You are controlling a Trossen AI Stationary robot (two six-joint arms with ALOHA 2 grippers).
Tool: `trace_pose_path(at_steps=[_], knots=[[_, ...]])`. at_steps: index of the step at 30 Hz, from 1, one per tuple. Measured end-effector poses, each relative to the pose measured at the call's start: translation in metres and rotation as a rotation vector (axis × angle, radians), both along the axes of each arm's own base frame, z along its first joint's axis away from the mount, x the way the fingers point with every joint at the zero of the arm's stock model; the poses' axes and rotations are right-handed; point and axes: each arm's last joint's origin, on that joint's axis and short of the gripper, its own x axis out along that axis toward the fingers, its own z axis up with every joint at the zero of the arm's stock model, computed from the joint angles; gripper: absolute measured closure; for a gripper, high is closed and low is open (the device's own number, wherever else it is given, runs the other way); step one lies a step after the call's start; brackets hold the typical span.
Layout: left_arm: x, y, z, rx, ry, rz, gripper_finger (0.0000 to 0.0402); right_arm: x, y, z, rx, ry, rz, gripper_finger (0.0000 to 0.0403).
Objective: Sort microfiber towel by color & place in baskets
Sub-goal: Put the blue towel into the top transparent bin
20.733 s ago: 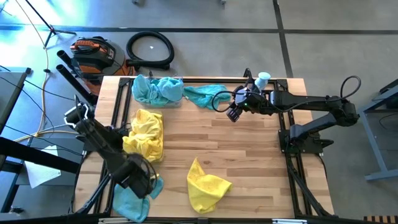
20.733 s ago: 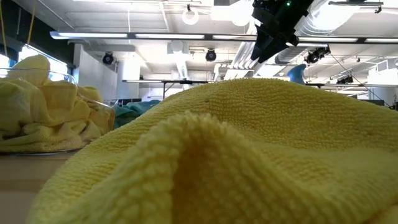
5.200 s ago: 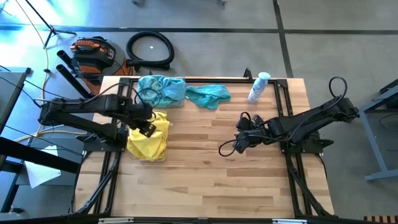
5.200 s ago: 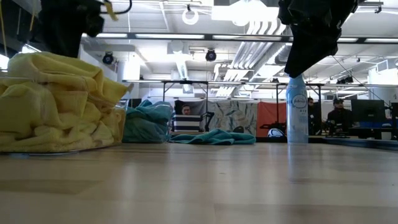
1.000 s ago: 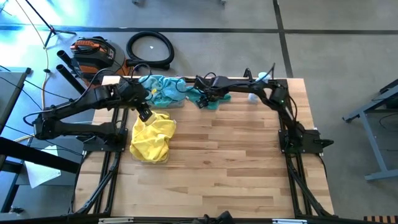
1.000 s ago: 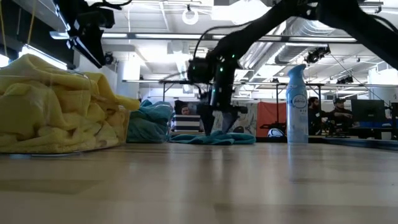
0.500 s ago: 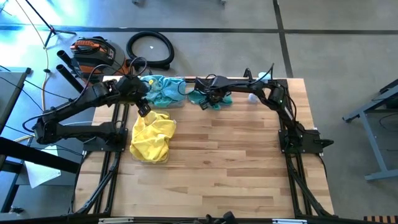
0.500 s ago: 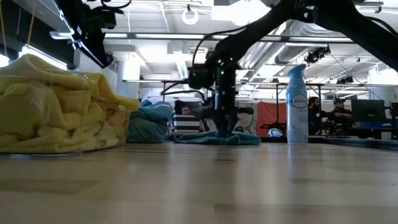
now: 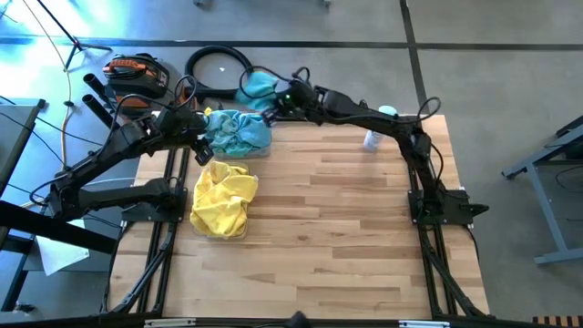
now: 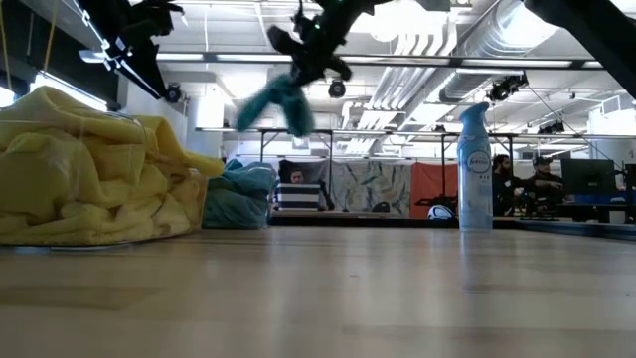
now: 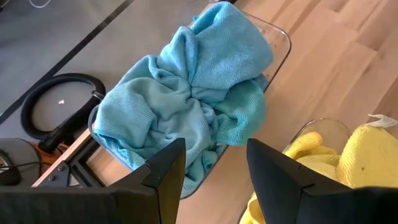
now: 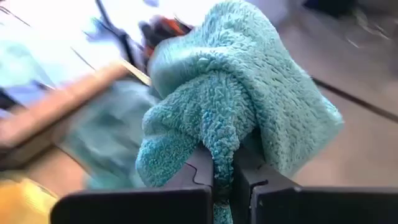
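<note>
Teal towel in the air: a teal microfiber towel (image 9: pixel 258 87) hung bunched from the right gripper (image 9: pixel 273 102), off the table's far edge, just beyond the teal basket.
Right gripper: fingers pinched tight on a fold of that towel, as the right wrist view showed (image 12: pixel 224 180); in the low view it was high above the tabletop with the cloth drooping below it.
Teal basket: a clear basket (image 11: pixel 278 38) at the table's far left corner, heaped with teal towels (image 9: pixel 235 131) that rose above its rim.
Yellow basket: a second clear basket (image 10: pixel 189 189) nearer the front on the left, overflowing with yellow towels (image 9: pixel 221 199); the two baskets stood just beside each other.
Left gripper: the left gripper (image 9: pixel 202 151) hovered over the gap between the two baskets, fingers (image 11: pixel 166 171) spread apart and holding nothing.
Spray bottle: a white-and-blue spray bottle (image 10: pixel 475 166) stood upright near the far right corner of the wooden table (image 9: pixel 346 237).
</note>
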Motion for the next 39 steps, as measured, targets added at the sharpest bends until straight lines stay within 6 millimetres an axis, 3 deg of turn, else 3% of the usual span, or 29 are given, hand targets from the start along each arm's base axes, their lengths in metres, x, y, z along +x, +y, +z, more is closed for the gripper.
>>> trace_pose_path(at_steps=[4,7,17,26,31,39], knots=[[-0.003,-0.001,0.002,0.007,-0.012,0.008,0.0241,0.013,0.005,0.015,-0.068,-0.162,0.119,0.0398],[-0.003,-0.001,0.003,0.010,-0.035,0.021,0.0241,0.019,0.005,0.013,-0.081,-0.193,0.166,0.0400],[-0.002,-0.001,0.007,0.036,-0.084,0.029,0.0241,0.062,-0.006,-0.070,0.016,-0.132,0.291,0.0397],[-0.002,0.000,0.007,0.022,-0.101,0.049,0.0241,0.077,-0.011,-0.124,0.172,-0.079,0.351,0.0326],[0.000,0.001,0.006,-0.007,-0.118,0.065,0.0241,0.070,-0.021,-0.113,0.205,-0.117,0.353,0.0245],[0.018,0.014,0.001,-0.030,-0.153,0.106,0.0241,0.046,-0.035,-0.070,0.259,-0.193,0.455,0.0144]])
